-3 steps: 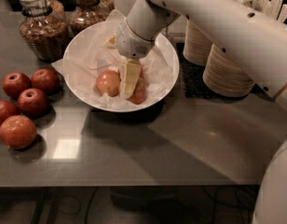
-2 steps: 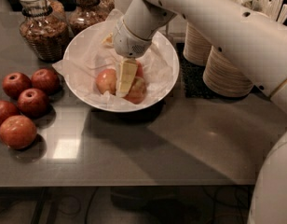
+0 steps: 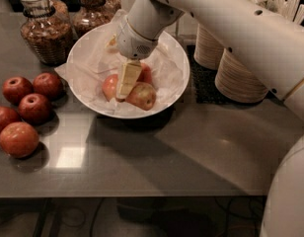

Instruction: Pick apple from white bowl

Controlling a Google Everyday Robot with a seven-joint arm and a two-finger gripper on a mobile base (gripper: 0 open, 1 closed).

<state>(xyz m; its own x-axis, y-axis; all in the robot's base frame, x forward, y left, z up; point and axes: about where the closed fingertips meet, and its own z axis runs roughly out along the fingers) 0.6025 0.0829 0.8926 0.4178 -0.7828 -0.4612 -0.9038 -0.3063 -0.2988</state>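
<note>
Cream-coloured gripper (image 3: 125,90) is sitting low inside the white bowl (image 3: 181,58), beside the apple (image 3: 142,97); whether it is gripping I cannot tell. Lifting out is remaining.

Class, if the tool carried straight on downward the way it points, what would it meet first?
The tool, low inside the white bowl, points down between the apple and a redder apple; it would probably touch the apple first, though depth is unclear.
</note>
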